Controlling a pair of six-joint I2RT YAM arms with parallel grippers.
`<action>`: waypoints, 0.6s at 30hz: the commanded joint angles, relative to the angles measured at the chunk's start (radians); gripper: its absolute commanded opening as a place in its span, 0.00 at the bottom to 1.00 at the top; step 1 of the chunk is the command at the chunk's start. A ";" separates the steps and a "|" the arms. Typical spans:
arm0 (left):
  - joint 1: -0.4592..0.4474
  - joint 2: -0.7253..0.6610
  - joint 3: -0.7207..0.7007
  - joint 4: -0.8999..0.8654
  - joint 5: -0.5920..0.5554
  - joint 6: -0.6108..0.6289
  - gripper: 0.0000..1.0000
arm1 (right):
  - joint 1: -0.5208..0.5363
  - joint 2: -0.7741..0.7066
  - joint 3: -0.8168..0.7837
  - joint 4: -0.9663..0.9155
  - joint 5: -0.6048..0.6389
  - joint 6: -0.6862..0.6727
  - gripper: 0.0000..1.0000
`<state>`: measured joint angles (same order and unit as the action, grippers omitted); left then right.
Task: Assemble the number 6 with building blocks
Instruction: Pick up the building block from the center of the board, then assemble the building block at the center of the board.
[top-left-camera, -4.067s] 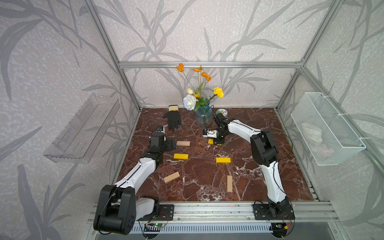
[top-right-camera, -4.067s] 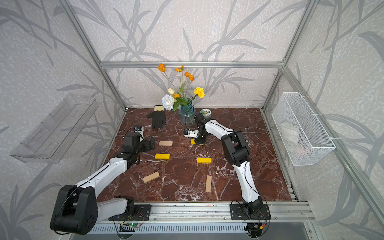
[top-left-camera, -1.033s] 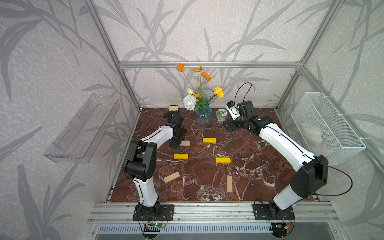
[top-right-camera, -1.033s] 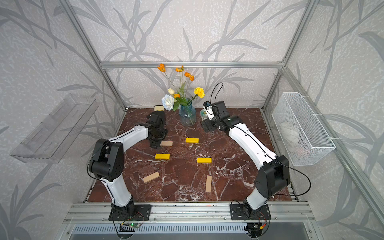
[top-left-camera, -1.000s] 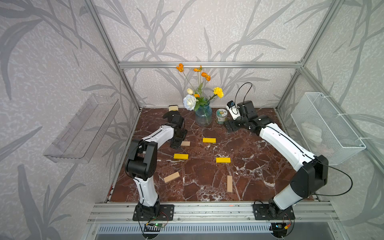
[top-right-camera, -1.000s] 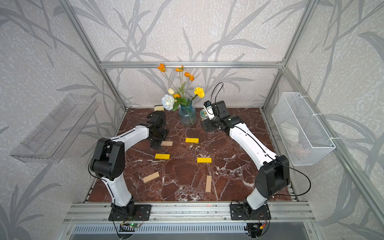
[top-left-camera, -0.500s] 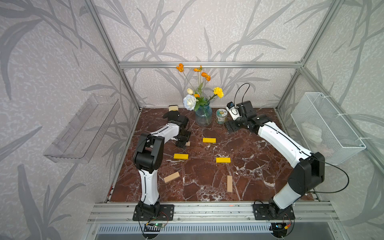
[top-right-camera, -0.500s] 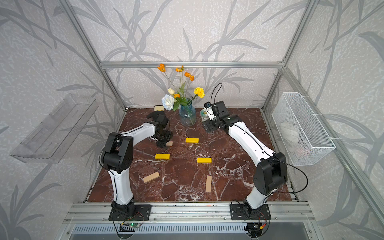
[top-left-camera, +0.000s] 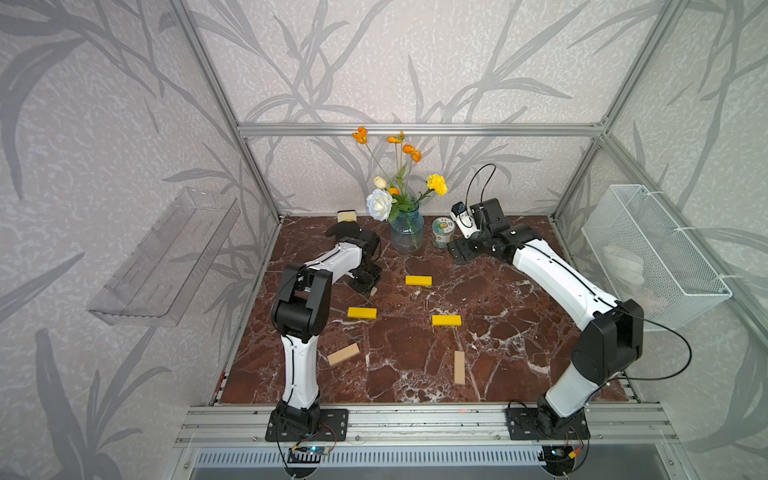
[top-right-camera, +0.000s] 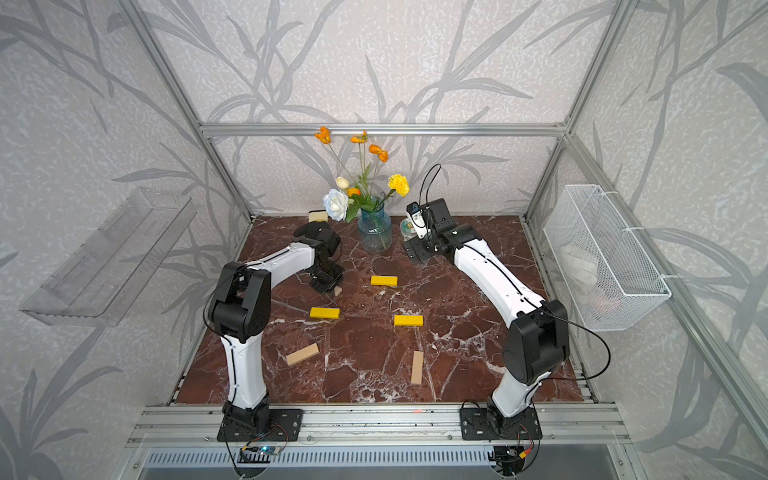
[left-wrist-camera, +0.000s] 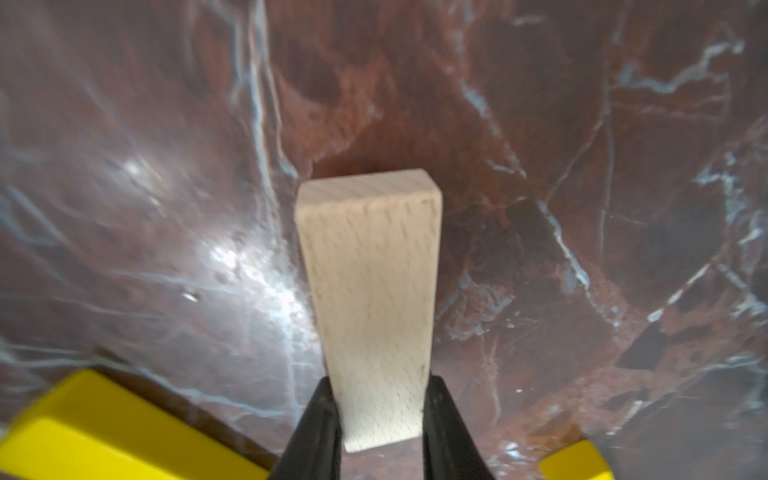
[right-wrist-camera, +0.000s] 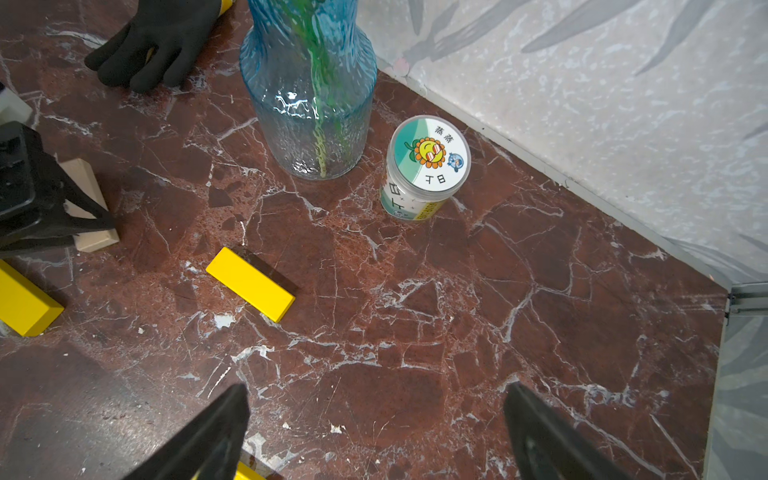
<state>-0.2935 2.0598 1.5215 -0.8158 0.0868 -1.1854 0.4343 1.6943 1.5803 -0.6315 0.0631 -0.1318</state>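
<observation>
Left wrist view: the left tool (left-wrist-camera: 380, 388) pinches one end of a pale, grainy wooden bar (left-wrist-camera: 370, 291), a flat rectangle lying on the glossy, white-veined red marble desk (left-wrist-camera: 582, 166), its long axis pointing straight out from the tips. The right tool (right-wrist-camera: 378, 392) hangs spread wide, a smooth yellow bar (right-wrist-camera: 250, 284) lying slantwise ahead of it.

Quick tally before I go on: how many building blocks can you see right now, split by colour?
Yellow blocks: 3, all lying loose on the marble.
Tan blocks: 3, two lying loose plus the held tan block clamped in the left pincer.
Total: 6
</observation>
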 joint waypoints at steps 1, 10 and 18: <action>-0.006 0.024 0.105 -0.128 -0.064 0.326 0.20 | -0.003 -0.031 -0.011 -0.012 0.023 -0.002 0.96; -0.056 0.021 0.073 -0.107 0.049 0.595 0.24 | -0.007 -0.105 -0.109 0.023 0.039 0.003 0.96; -0.134 0.085 0.107 -0.127 0.081 0.668 0.26 | -0.020 -0.188 -0.193 0.029 0.056 -0.014 0.96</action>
<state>-0.4057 2.1075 1.6039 -0.9104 0.1459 -0.5770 0.4248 1.5612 1.4078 -0.6216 0.0982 -0.1379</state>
